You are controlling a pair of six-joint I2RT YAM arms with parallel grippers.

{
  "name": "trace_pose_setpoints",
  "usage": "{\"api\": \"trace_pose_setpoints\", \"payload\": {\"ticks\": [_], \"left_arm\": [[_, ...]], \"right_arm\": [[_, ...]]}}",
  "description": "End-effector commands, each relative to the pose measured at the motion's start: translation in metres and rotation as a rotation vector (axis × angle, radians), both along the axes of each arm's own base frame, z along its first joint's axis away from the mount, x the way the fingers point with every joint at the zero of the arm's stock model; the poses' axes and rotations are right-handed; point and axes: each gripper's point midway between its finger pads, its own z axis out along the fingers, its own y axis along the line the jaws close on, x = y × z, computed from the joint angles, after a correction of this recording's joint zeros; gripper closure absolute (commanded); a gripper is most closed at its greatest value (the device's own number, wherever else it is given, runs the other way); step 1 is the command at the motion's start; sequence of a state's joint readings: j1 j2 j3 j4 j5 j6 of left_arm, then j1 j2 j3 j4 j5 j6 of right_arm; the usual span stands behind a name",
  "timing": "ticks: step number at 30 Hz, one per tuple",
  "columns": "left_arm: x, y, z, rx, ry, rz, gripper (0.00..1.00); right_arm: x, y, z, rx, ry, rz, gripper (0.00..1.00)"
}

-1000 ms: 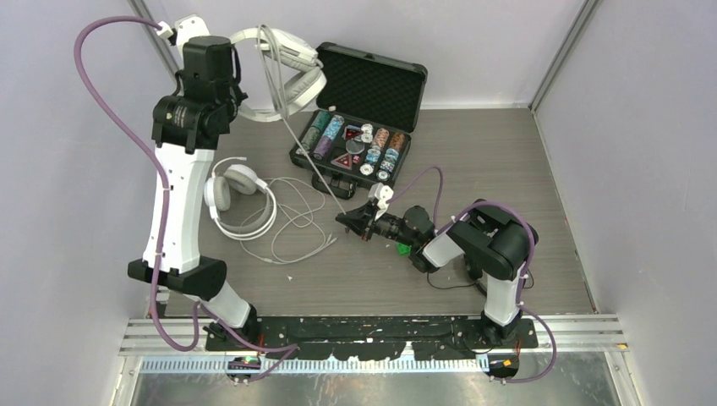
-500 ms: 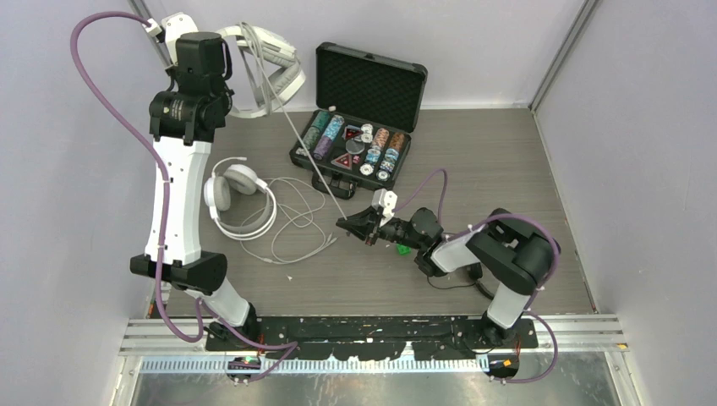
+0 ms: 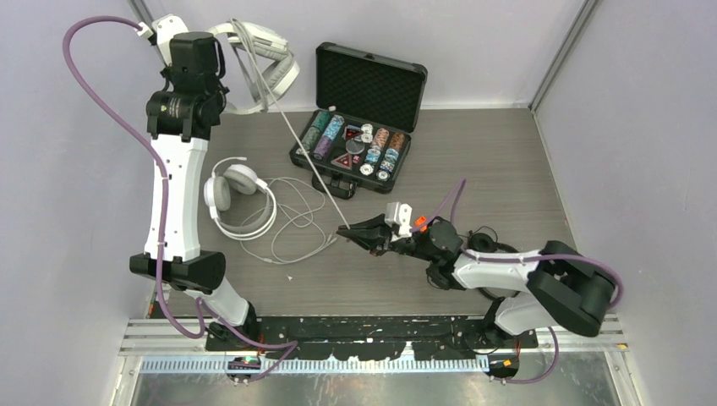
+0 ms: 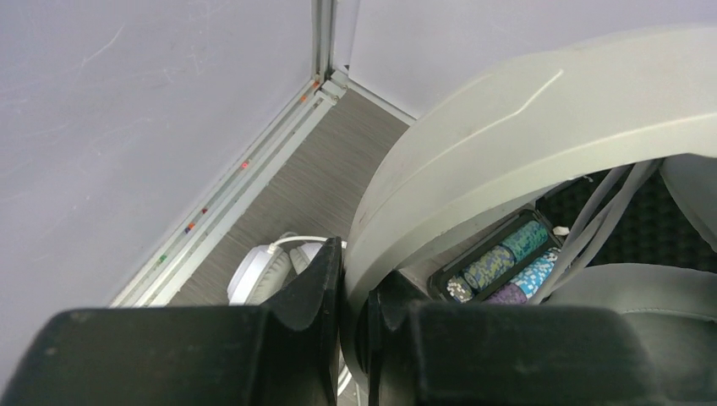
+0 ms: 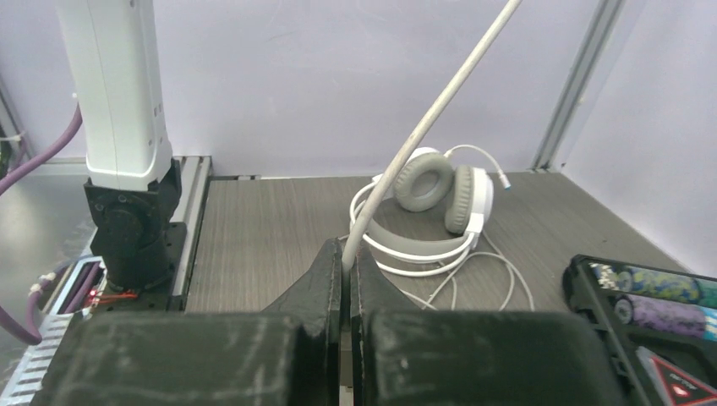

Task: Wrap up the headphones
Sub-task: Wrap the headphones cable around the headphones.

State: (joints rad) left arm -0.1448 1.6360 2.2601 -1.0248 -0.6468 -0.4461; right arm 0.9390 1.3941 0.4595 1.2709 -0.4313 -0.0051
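The lifted white headphones (image 3: 269,66) are hanging in the air at the far left corner, above the counter (image 3: 482,161) and close to the back wall. The left end effector (image 4: 355,283) is clenching on their broad headband, with one black finger pressing on each side of the band. Their grey cable (image 3: 296,131) is running in a straight, taut line from the earcups down and across towards the middle of the counter. There the right end effector (image 5: 345,262) is pinching it between fully closed fingers, high over the surface and well apart from the headset itself.

The second white headphones (image 3: 237,199) are lying flat on the counter beside the left arm, earcups close together. Their thin white cord (image 3: 296,220) is sprawling in loose loops towards the right end effector. The black headphones (image 3: 484,239) are sitting near the right arm and are showing only partly behind it, so their cable is hard to make out.

An open chip case (image 3: 359,110) is standing at the back of the counter, just right of the taut cable. Its foam-lined lid is tilting up towards the wall and rows of coloured chips are filling its tray.
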Motion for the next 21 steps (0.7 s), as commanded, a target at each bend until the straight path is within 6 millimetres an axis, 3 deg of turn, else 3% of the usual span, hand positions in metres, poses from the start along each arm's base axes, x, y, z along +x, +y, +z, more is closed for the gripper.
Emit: {"api": "trace_pose_setpoints", "payload": {"ticks": [1,6,14,21], "left_arm": [[0.004,0.003,0.042,-0.114,-0.211,0.020,1.00],[0.002,-0.018,0.046,-0.222,-0.236,-0.075,1.00],[-0.017,-0.066,0.070,-0.383,-0.277,-0.317,1.00],[-0.035,-0.095,0.075,-0.438,-0.260,-0.486,1.00]], "right_arm": [[-0.003,-0.012,0.026,0.026,-0.062,-0.059,1.00],[-0.002,0.002,0.003,-0.049,-0.008,-0.037,1.00],[0.017,0.012,-0.029,-0.054,0.079,-0.096,1.00],[0.051,0.006,-0.048,-0.046,0.144,-0.206,1.00]]}}
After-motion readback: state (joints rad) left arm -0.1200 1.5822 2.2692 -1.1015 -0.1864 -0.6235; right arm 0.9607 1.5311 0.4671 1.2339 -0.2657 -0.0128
